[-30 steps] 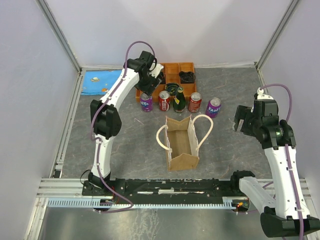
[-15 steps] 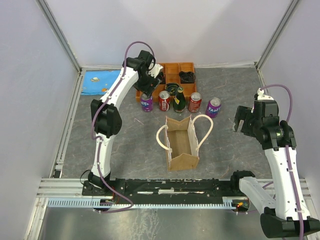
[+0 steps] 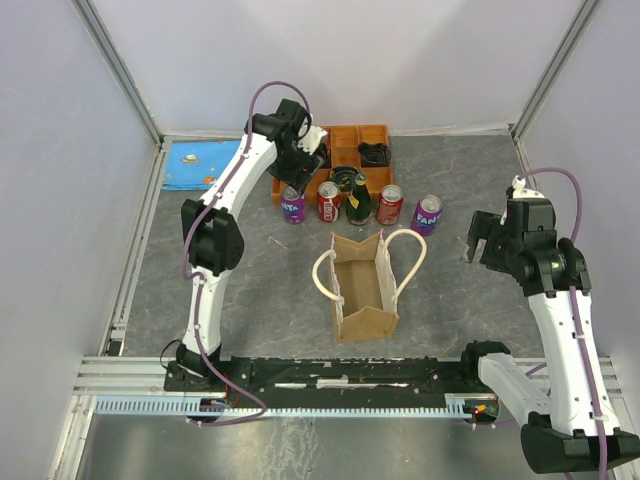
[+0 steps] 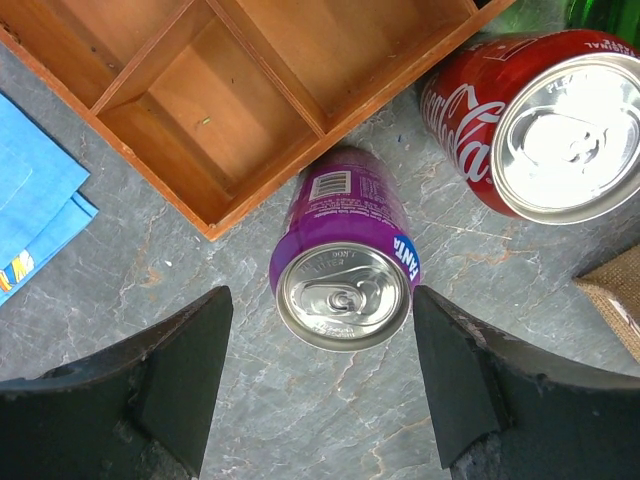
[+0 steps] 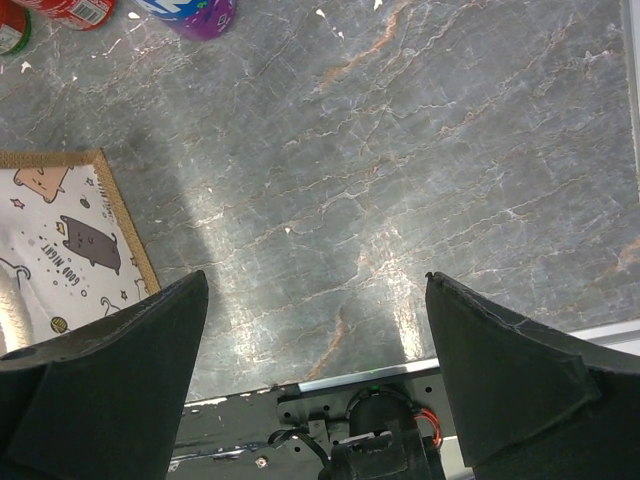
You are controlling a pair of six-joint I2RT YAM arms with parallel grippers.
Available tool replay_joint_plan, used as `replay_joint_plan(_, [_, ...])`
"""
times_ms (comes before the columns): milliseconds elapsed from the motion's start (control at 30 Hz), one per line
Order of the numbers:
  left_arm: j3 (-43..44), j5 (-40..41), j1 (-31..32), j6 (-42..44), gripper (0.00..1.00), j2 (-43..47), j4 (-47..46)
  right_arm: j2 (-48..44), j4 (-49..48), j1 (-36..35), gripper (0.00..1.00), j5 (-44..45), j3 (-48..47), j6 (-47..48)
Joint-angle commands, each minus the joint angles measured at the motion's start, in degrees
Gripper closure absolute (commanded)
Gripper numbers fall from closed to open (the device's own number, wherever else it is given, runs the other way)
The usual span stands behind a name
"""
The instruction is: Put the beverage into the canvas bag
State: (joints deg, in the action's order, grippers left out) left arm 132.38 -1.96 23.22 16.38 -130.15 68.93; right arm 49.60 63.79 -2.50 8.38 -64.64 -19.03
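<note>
Canvas bag (image 3: 365, 285) stands upright on the desk (image 3: 250, 260), mouth open. Leftmost purple Fanta can (image 4: 345, 270) stands beyond the bag's far-left corner, apart from it. Left jaws spread wide, flanking that can, no contact seen. Right jaws released, empty, over desk right of bag.

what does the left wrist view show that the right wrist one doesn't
Only left wrist: a purple can upright between the fingers of the open left gripper, a Coke can, the tray and a blue mat. Only right wrist: the cat-print outer side of the bag, the other purple can, the base rail and the open right gripper. Both: the grey table and some bag edge.
</note>
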Motion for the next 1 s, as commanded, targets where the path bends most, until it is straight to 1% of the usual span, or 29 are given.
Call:
replay_joint_plan(0, [2.45, -2.43, 0.1, 0.26, 0.21, 1.45, 1.25, 0.01, -2.09, 0.22, 0.03, -0.56, 0.01, 0.35])
replay_joint_plan(300, [2.8, -0.88, 0.2, 1.4, 0.2, -2.28, 1.71, -0.12, -1.59, 0.23, 0.02, -0.08, -0.07, 0.57])
replay_joint_plan(633, [2.07, 0.37, 0.24, 1.87, 0.21, -2.59, 2.09, -0.3, -1.74, 0.29, 0.02, -0.03, 0.49, 0.61])
replay_joint_plan(833, [-1.32, -0.07, 0.24, 1.65, 0.22, -2.57, 2.26, -0.25, -1.74, 0.24, 0.02, -0.12, 0.62, 0.79])
replay_joint_plan(967, [-1.73, -0.28, 0.22, 1.44, 0.22, -2.57, 2.27, -0.47, -1.7, 0.24, 0.02, 0.05, 0.85, 0.92])
